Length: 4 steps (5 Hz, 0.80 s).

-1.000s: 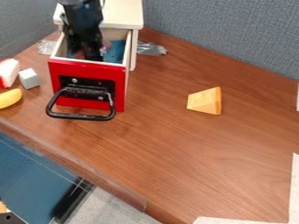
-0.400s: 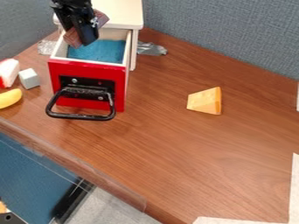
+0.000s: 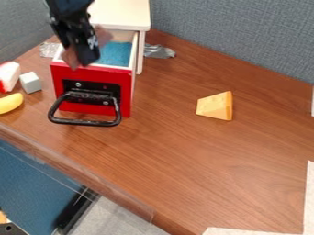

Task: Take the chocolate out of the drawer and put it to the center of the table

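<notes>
Cheese wedge, banana, grey cube.

One drawer, chocolate, cheese, banana, cube, red-and-white piece (one apiece).

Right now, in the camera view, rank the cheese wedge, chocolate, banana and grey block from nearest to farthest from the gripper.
1. Chocolate: held in the gripper.
2. Grey block: view's left side, beside the drawer.
3. Banana: view's left edge.
4. Cheese wedge: view's right half.
</notes>
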Available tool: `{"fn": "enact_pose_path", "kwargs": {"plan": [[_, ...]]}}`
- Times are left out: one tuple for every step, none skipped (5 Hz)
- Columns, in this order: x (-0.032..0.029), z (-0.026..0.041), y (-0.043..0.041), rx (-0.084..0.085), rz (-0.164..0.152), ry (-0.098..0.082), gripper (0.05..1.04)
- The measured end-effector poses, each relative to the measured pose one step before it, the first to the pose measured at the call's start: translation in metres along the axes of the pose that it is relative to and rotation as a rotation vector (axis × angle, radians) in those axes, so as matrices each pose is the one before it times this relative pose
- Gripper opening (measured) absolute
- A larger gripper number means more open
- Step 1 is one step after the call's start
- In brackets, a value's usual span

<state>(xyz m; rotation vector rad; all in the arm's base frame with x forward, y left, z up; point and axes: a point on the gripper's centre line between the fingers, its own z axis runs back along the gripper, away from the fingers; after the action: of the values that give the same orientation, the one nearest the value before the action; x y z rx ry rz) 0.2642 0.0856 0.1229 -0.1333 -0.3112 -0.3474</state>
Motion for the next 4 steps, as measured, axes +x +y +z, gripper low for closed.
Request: {"fn": "enact_pose_path", "kwargs": {"plan": [[-0.00060, -0.00782, -0.02522, -0.0132, -0.0422, 0.0196, 0.625], [0.01024, -0.01143, -0.01731, 0.0072, -0.0144, 0.0221, 0.625], [0.01033, -0.02948, -0.01670, -0.0011, 0.0079, 0.0694, 0.625], [0.01426, -0.02334, -0.01250, 0.0205, 0.0001, 0.0286, 0.625]]}}
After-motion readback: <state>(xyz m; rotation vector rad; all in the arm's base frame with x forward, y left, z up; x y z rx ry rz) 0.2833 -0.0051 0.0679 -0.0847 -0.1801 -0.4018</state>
